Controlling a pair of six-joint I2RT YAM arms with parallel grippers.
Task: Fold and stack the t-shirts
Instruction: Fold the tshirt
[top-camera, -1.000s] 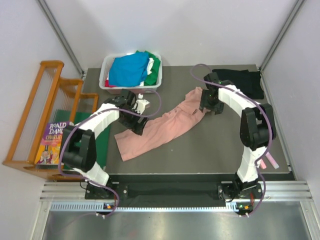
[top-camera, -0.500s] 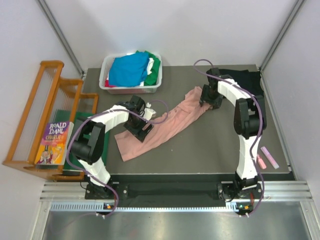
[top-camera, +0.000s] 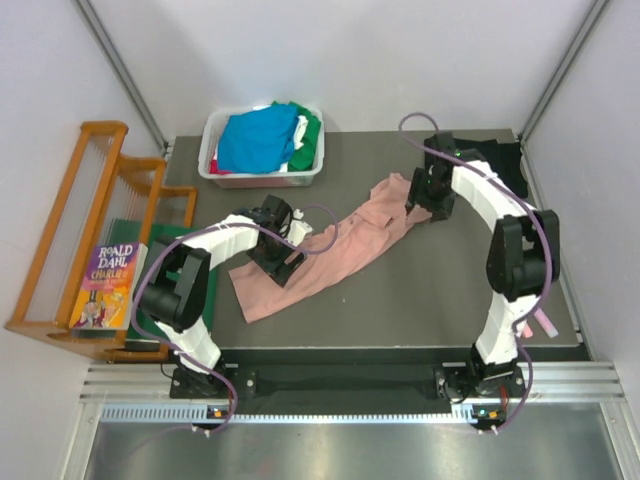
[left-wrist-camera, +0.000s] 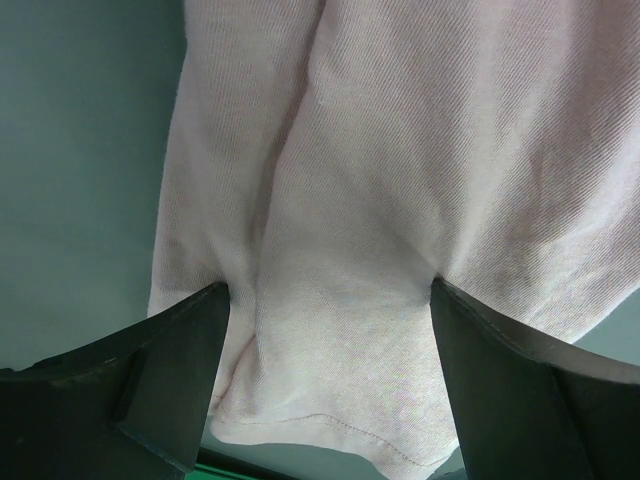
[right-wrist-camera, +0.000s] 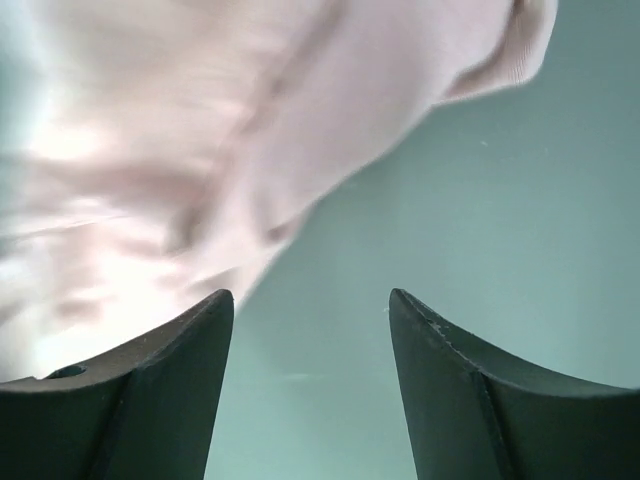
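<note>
From above, we see the pink shirt (top-camera: 330, 245) stretched out in front of the bin (top-camera: 207, 160), and the black shirt (top-camera: 503, 165) far to the right of the bin.

Left wrist: our left gripper (left-wrist-camera: 325, 290) stands released, astride the pink hem.

Right wrist: our right gripper (right-wrist-camera: 310, 295) gapes empty just beside the pink shirt.

"ROALD DAHL" atop the book (top-camera: 101, 288) cover, left.

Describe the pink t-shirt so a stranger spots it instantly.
On the dark grey table, near the white plastic bin, a dusty-pink cloth t-shirt lies rumpled in a long diagonal strip. It is the only pink garment; the black cloth shirt sits far right.
</note>
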